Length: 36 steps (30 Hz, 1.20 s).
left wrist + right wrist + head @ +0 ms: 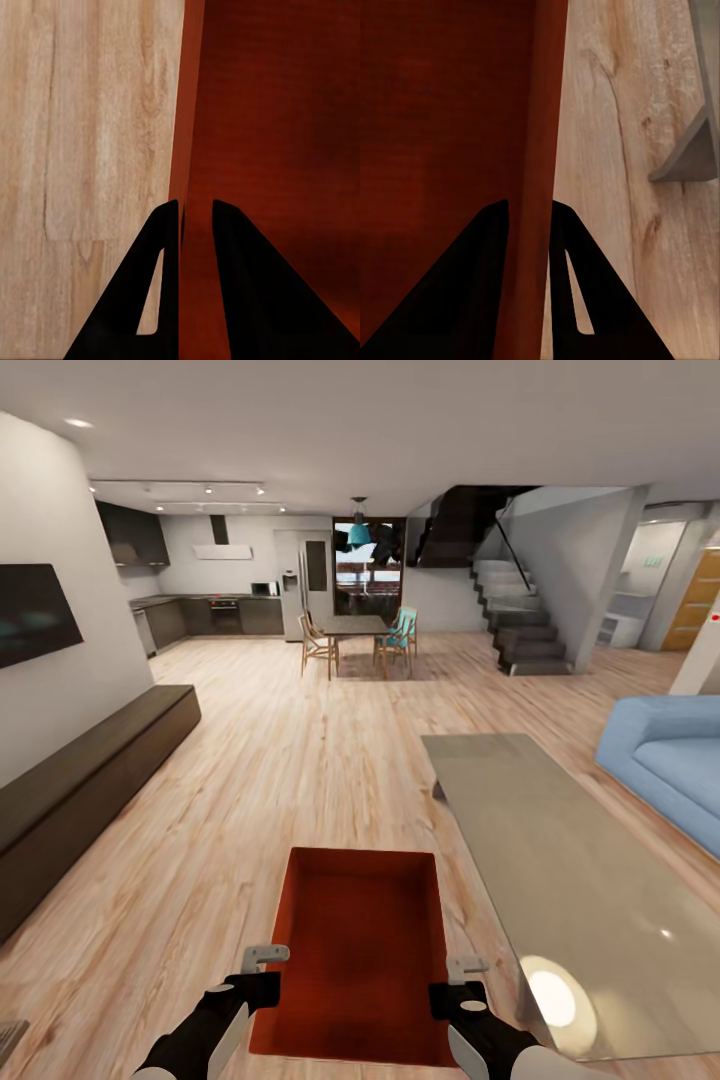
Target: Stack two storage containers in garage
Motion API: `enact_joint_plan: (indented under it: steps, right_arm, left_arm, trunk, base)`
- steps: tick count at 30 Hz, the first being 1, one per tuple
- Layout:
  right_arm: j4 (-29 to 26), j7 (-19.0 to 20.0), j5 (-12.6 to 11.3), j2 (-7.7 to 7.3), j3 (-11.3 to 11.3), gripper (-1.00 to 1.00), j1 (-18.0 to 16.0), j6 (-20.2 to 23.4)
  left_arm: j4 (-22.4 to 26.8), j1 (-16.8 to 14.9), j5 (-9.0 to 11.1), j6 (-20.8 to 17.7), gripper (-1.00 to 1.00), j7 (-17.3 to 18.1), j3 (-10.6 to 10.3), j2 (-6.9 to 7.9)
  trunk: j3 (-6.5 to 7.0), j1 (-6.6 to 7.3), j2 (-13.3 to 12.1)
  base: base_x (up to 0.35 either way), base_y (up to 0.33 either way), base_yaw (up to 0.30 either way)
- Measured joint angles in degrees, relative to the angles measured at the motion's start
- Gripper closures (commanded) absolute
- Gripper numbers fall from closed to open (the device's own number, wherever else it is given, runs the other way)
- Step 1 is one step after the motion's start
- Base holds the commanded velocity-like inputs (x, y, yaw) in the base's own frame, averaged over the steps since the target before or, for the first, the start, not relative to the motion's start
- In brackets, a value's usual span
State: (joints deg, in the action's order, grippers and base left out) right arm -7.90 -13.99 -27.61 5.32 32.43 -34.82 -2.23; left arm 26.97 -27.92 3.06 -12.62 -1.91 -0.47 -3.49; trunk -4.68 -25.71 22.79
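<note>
Both sets of jaws are closing thin on the side walls of one storage container (362,950). The left gripper (196,214) is straddling the left wall, one finger inside the bin and one outside over the planks, the gap between them barely wider than the wall itself. The right gripper (529,210) is doing the same on the opposite wall, the orange-red rim running up between its fingers. Pinching opposite walls like this is, I'd judge, what is keeping the open bin level and square in front of the robot, so it can ride along without tipping.

Between the two grips the container's flat red bottom is facing up, nothing in it. Whether it is hanging clear of the wooden floor (250,780) or resting on it, I cannot tell.

Just beyond the right gripper the glass coffee table (560,860) is running alongside, close enough that any turn needs care. Farther out on that side is the blue sofa (670,755); well ahead, a dining table (355,628) and a staircase (520,625). This is the living room, so the carry to the garage is hardly begun.
</note>
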Motion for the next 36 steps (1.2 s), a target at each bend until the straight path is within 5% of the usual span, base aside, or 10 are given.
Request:
enact_joint_plan:
  steps: [36]
  right_arm:
    - [0.1, -0.04, -0.03, 0.05, 0.0, 1.0, 0.0, -0.07]
  left_arm:
    - [0.01, 0.0, -0.03, -0.03, 1.0, 0.0, -0.01, 0.01]
  trunk:
    - [0.0, 0.0, 0.0]
  base:
    - [0.322, 0.0, 0.0]
